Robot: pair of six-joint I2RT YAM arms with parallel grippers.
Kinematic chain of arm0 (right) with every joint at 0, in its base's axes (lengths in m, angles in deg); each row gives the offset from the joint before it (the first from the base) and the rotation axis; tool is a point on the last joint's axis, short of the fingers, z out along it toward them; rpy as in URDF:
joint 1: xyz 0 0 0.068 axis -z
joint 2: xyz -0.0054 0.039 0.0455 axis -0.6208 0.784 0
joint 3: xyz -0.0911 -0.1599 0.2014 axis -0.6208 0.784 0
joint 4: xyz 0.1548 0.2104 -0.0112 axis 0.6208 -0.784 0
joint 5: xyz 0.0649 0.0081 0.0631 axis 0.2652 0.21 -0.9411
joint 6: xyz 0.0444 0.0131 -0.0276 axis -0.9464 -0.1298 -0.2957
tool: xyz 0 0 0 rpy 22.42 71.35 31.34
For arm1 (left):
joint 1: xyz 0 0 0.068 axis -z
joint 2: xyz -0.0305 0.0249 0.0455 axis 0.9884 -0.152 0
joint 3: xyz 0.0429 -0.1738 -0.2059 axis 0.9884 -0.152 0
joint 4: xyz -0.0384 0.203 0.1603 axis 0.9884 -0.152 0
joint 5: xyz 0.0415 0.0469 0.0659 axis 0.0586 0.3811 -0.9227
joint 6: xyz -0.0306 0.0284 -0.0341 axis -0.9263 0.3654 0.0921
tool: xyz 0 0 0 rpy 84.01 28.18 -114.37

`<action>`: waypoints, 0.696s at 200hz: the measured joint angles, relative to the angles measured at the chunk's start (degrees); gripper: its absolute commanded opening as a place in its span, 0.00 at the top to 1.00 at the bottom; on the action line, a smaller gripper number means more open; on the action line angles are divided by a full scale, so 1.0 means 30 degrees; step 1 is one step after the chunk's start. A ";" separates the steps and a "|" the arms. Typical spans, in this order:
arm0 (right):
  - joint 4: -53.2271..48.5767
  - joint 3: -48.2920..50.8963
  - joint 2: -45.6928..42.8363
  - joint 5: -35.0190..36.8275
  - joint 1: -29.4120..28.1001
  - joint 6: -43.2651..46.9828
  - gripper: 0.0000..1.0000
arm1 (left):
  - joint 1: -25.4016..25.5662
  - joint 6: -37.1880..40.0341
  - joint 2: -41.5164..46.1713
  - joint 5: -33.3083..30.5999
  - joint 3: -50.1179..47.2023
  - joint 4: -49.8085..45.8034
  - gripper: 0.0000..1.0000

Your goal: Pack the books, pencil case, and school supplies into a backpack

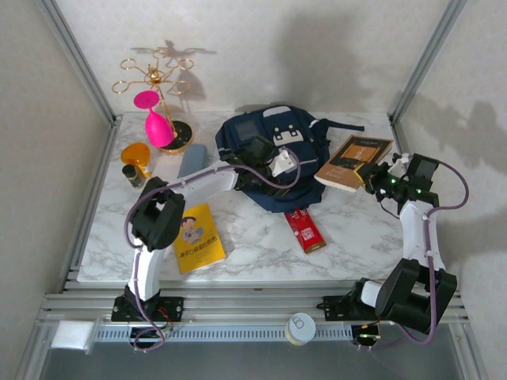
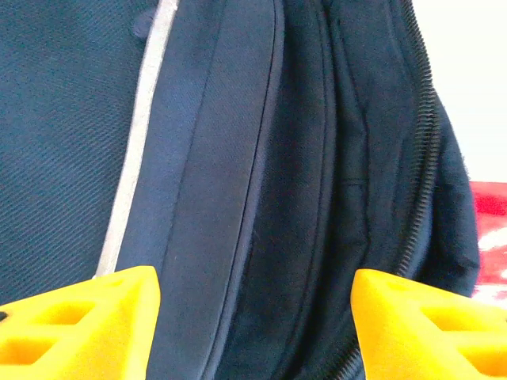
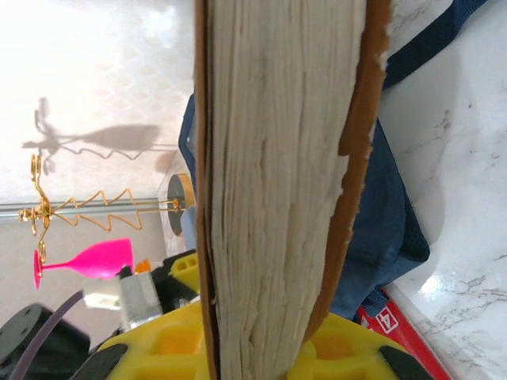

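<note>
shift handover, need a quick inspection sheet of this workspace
surface: marble table, things mostly toward the back
job's things: backpack back centre, zip open; brown-black book gripped; yellow book, red pack, pencil case on table
clutter: pink glass, gold rack, orange object, dark bottle, back left
grippers: left gripper open at backpack's opening; right gripper shut on brown-black book
cables: purple cable along each arm
surroundings: metal frame, pale walls

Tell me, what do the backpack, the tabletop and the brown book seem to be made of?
Backpack: woven cloth, matte navy; the left wrist view shows twill ribbing and zipper teeth.
Tabletop: marble or a marble-print sheet, glossy, white with grey veins.
Brown book: paper, with rough cream page edges between thin, frayed card covers.
</note>
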 measured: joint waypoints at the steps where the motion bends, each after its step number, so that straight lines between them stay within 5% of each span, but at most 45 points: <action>1: 0.0007 0.0000 0.0000 -0.0007 0.0000 -0.0007 1.00 | 0.0000 0.0029 -0.0131 0.0007 0.0124 -0.0036 0.36; 62: 0.0051 0.0211 0.0000 -0.0051 0.0000 -0.0044 1.00 | 0.0007 0.0408 -0.4364 0.0146 0.4656 -0.2492 0.42; 115: 0.0189 0.0561 0.0000 0.0015 0.0000 -0.0036 1.00 | -0.0153 0.0357 -0.4590 -0.0255 0.5158 -0.2623 0.99; 139: 0.0095 0.0561 0.0000 0.0204 0.0000 0.0044 1.00 | -0.0146 0.0517 -0.4590 -0.0444 0.5508 -0.3031 1.00</action>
